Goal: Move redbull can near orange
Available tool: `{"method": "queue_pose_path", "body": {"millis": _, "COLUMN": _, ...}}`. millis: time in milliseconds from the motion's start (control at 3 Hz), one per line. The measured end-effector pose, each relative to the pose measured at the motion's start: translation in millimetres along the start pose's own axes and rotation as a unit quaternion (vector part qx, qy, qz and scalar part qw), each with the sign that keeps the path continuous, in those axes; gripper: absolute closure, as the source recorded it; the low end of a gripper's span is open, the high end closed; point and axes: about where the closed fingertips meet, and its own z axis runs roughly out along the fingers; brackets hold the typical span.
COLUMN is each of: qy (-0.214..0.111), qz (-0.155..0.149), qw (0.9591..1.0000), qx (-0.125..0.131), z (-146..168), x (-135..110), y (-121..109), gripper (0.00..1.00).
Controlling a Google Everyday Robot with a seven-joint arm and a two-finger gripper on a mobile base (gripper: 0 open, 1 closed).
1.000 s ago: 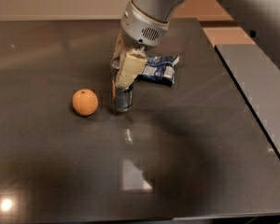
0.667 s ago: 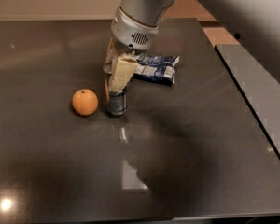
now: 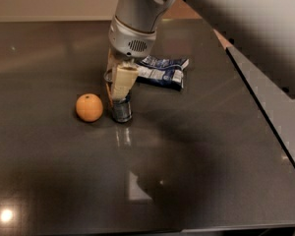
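Right now the claw (image 3: 115, 98) points straight down and is letting go of the can (image 3: 122, 111). Its two fingers (image 3: 123, 80) are open around the top part of the can, one pale and one more orange in colour. The can stands upright just under the claw, with its bottom on the bench (image 3: 196, 156). Only the lower, shiny part of the can shows below the fingers.

Just to the left of the claw sits the orange (image 3: 89, 107). It is close beside the can, with a small gap between them. A dark dimple shows on top of the orange.

Behind the claw and off to the right lies a flat blue and white bag (image 3: 162, 71). It is apart from the can and does not touch it.

Above the claw rises the thick grey arm (image 3: 137, 18), which goes up and off to the top right. The bench is dark and glossy, and a faint mirror of the can shows on it in front of the claw.
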Motion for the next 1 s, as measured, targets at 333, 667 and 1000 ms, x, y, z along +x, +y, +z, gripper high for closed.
{"method": "queue_pose_path", "body": {"millis": 333, "qy": 0.002, "qz": -0.003, "qw": 1.0, "qx": -0.001, "z": 1.3, "x": 2.9, "y": -2.1, "gripper": 0.13}}
{"method": "queue_pose_path", "body": {"millis": 667, "qy": 0.001, "qz": -0.004, "qw": 1.0, "qx": 0.002, "z": 1.6, "x": 1.0, "y": -3.4, "gripper": 0.0}}
{"method": "queue_pose_path", "body": {"millis": 1000, "qy": 0.001, "qz": -0.004, "qw": 1.0, "qx": 0.002, "z": 1.6, "x": 1.0, "y": -3.4, "gripper": 0.0}}
